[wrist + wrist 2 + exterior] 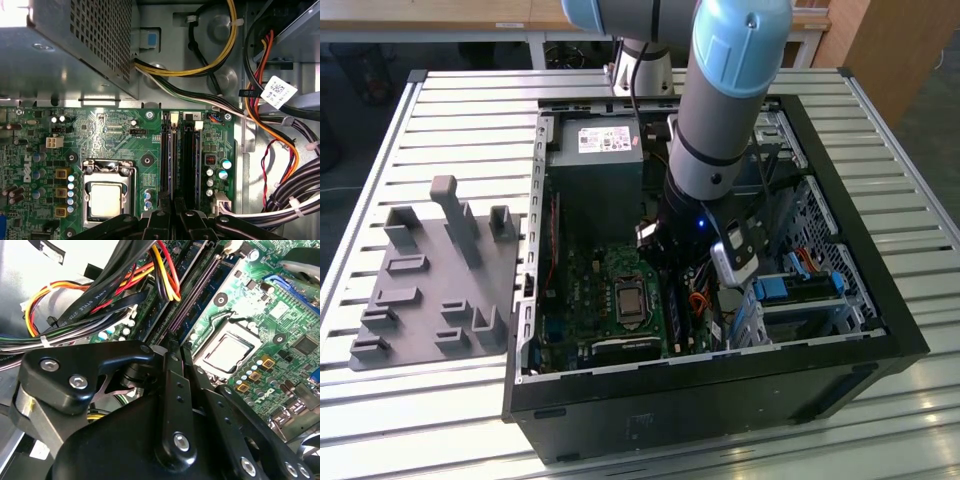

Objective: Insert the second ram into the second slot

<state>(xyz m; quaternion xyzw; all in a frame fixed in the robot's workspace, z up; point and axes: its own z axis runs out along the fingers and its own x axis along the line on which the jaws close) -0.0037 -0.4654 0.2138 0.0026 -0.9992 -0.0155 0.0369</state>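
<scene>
gripper (172,202) | lowered over the memory slots (181,155) beside the processor (106,199) | fingers pressed together | second ram cannot be made out (perhaps already seated) | insertion judged at or near completion

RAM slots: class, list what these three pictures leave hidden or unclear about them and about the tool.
- Exterior view: the arm stands in front of the slots and the tool.
- First wrist view: the tool covers the near ends of the slots; the picture's edge cuts off its body.
- Second wrist view: the tool's black links cover the slots' near part.
- Whether the tool holds the second ram: cannot be told.
</scene>
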